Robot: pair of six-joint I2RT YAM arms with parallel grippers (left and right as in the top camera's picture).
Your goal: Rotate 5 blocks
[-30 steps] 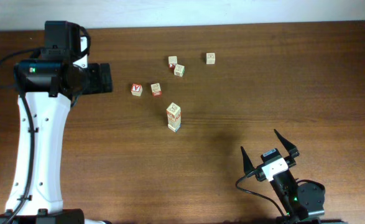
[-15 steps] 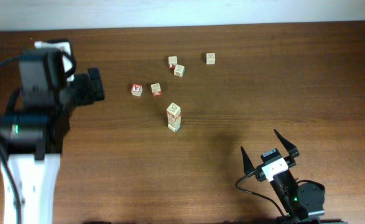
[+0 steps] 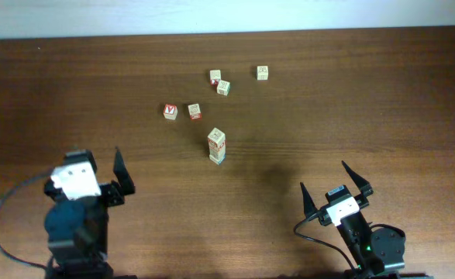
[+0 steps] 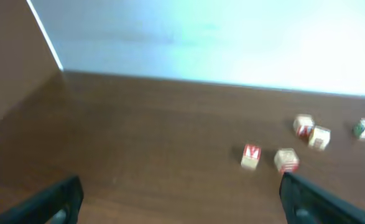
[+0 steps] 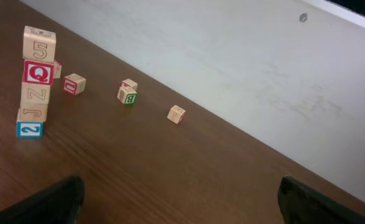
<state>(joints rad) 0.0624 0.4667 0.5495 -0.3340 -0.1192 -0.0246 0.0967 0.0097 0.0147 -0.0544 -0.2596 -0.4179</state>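
Dark brown wooden desk (image 3: 367,101): one five-high stack of pale wooden alphabet cubes (image 3: 217,146) near centre; five loose pale wooden cubes (image 3: 223,87) between stack and far edge.

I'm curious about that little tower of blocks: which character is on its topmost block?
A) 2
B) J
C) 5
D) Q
C: in the right wrist view the tower has a top block printed with a 5, and the red Q block sits just beneath it.

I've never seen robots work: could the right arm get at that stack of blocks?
Probably yes: the right gripper stands open and empty, and only bare table lies between it and the stack, though its reach is a guess.
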